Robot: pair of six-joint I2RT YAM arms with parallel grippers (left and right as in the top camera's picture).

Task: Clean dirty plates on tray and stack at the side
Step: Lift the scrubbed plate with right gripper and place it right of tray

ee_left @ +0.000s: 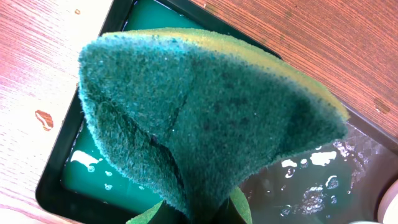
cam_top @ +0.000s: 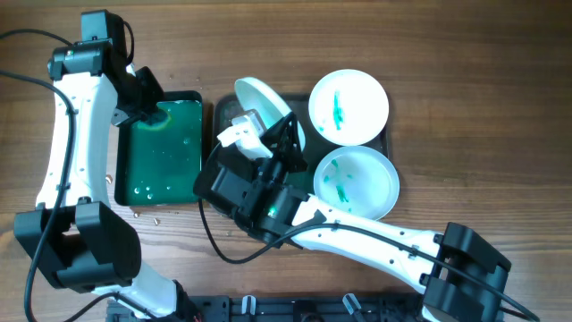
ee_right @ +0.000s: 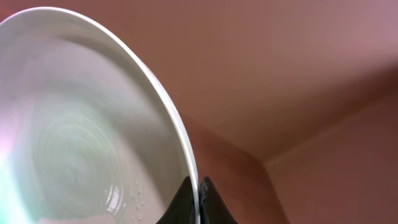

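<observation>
Bench, far edge: I see open bench (cam_top: 465, 36), free to cross.
Tray, left end: the tilted plate (cam_top: 265, 105) and my right arm (cam_top: 357, 234) block the tray (cam_top: 223, 109).
Tray, right half: filled by the far plate (cam_top: 349, 105) and the near plate (cam_top: 357, 182).
Liquid tray (cam_top: 192, 97): my left arm (cam_top: 67, 143) and the sponge (ee_left: 205, 118) hang over it.

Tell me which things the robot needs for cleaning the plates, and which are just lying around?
For the job:
- lifted plate in the right gripper
- far smeared plate and near smeared plate on the big tray
- sponge in the left gripper
- small tray of green liquid

Just lying about:
- drops on the wooden table
</observation>
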